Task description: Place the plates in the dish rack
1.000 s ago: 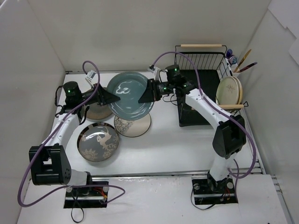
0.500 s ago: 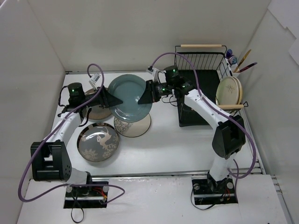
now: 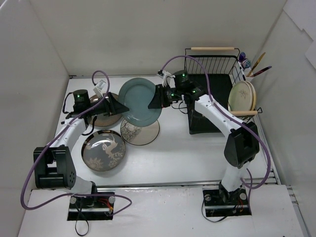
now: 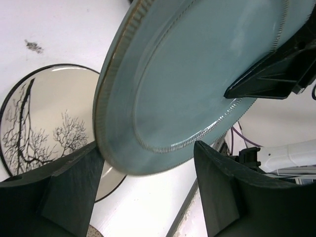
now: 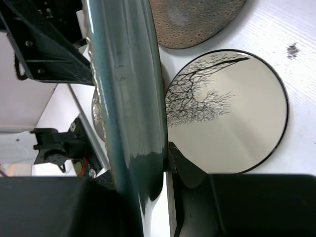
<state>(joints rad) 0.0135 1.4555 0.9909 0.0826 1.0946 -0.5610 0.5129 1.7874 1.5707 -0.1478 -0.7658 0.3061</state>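
The teal plate point(image 3: 141, 101) hangs tilted above the table, and my right gripper point(image 3: 155, 98) is shut on its right rim. In the right wrist view the plate point(image 5: 128, 98) stands edge-on, pinched between the fingers of that gripper point(image 5: 165, 168). My left gripper point(image 3: 121, 106) is open at the plate's left rim. In its own view the fingers point(image 4: 64, 192) stand wide apart below the plate point(image 4: 197, 74) without touching it. The dish rack point(image 3: 212, 94) stands at the back right, with two pale plates point(image 3: 242, 96) upright at its right end.
On the table under the teal plate lies a dark-rimmed beige plate point(image 3: 139, 132) with a tree motif. A dark grey floral plate point(image 3: 103, 149) lies front left, and a brown plate point(image 3: 103, 117) lies beneath my left gripper. A utensil cup point(image 3: 249, 74) hangs on the rack's right side.
My left gripper has opened and let go of the teal plate's left rim. The plate has shifted a little to the right, held by my right gripper alone.
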